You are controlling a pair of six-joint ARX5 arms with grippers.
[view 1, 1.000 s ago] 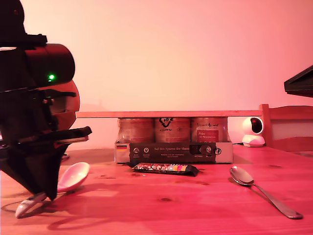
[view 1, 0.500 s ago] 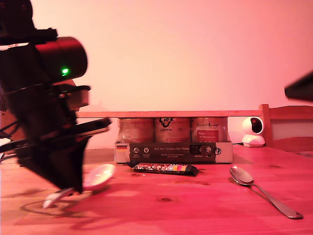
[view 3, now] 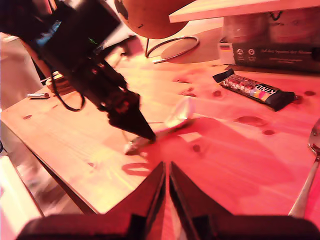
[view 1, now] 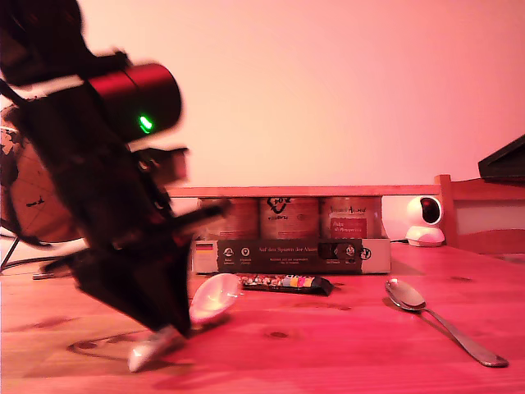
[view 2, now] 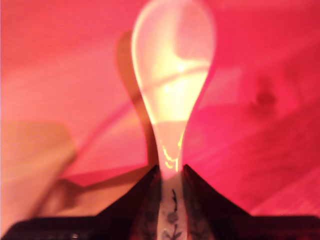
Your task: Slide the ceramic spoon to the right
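Glossy ceramic spoon (deep oval bowl) is clamped at its handle by my first pincer.

A plain wall fills the upper part of the exterior view, washed in pink-red light. Below it, a knotty wooden table spans the bottom of the frame. A narrow wooden shelf runs across the middle, meeting a wooden frame at the right edge.
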